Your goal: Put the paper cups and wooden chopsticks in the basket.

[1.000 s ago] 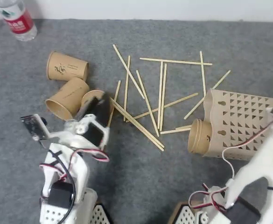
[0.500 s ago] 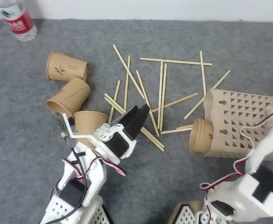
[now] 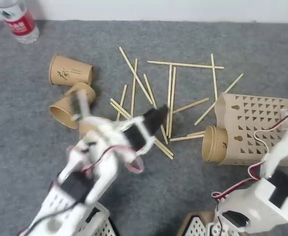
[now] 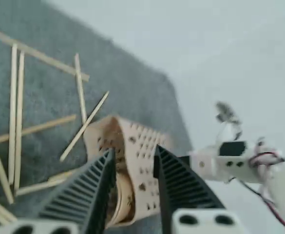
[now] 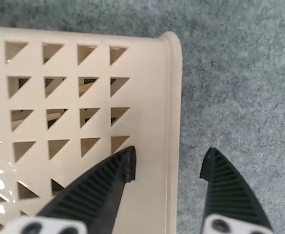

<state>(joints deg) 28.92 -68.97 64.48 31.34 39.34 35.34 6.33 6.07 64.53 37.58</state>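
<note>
The beige lattice basket point(image 3: 254, 129) lies on its side at the right, with two nested paper cups point(image 3: 213, 144) in its mouth. Two more cups point(image 3: 70, 70) point(image 3: 67, 104) lie at the left, and a third point(image 3: 86, 127) is half hidden behind my left arm. Several wooden chopsticks point(image 3: 170, 101) are scattered mid-carpet. My left gripper point(image 3: 156, 118) hovers over the chopsticks, open and empty; its wrist view has the gripper point(image 4: 132, 155) facing the basket point(image 4: 132, 141). My right gripper point(image 5: 169, 158) is open, straddling the basket's rim point(image 5: 171, 92).
A plastic water bottle point(image 3: 18, 19) lies at the far left corner. The right arm's white body point(image 3: 264, 196) fills the near right corner. Grey carpet point(image 3: 183, 196) lies open in front of the chopsticks.
My left gripper left the cup it was at and swung right over the chopsticks. That cup now sits nearer the front. The right arm shifted beside the basket.
</note>
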